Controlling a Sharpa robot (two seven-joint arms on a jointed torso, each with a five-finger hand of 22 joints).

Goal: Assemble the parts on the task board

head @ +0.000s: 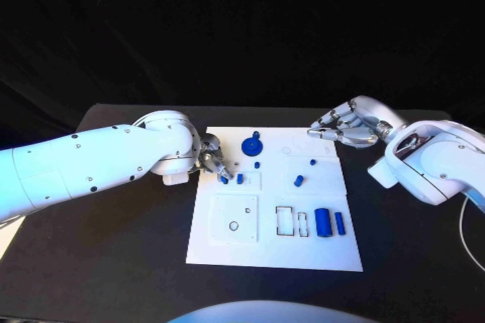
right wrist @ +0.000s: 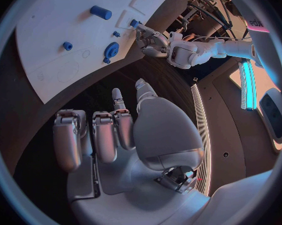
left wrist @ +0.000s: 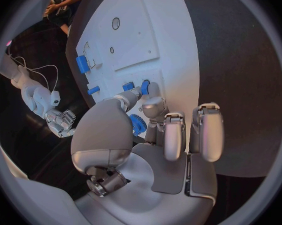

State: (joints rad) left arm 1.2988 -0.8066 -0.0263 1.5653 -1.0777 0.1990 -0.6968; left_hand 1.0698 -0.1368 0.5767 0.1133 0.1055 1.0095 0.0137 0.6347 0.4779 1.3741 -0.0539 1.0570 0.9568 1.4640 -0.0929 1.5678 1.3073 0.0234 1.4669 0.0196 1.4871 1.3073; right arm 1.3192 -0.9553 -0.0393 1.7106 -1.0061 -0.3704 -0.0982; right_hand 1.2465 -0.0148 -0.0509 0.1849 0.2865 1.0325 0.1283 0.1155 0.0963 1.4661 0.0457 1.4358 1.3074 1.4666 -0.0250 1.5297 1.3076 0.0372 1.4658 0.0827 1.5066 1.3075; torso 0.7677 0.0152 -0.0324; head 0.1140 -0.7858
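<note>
A white board (head: 228,249) lies on a black worktop (head: 111,253), its long axis running away from the robot. Small blue parts sit on it. A round gear-like part (head: 254,146) lies near the far edge, with a small tab pointing away from the robot. Two short blocks (head: 231,179) sit side by side near the left edge, each long axis pointing away from the robot. A small peg (head: 299,181) and a smaller piece (head: 313,162) lie towards the right edge. Nearer the robot, a cylinder (head: 322,223) and a thin bar (head: 340,223) lie side by side, both pointing away from the robot.

The left hand (head: 212,162) reaches over the board's left edge, fingertips (left wrist: 153,90) at the two blocks; whether it grips one is hard to make out (the fingers hide the contact). The right hand (head: 345,127) hovers at the board's far right corner, fingers loosely curled and apart, holding nothing.
</note>
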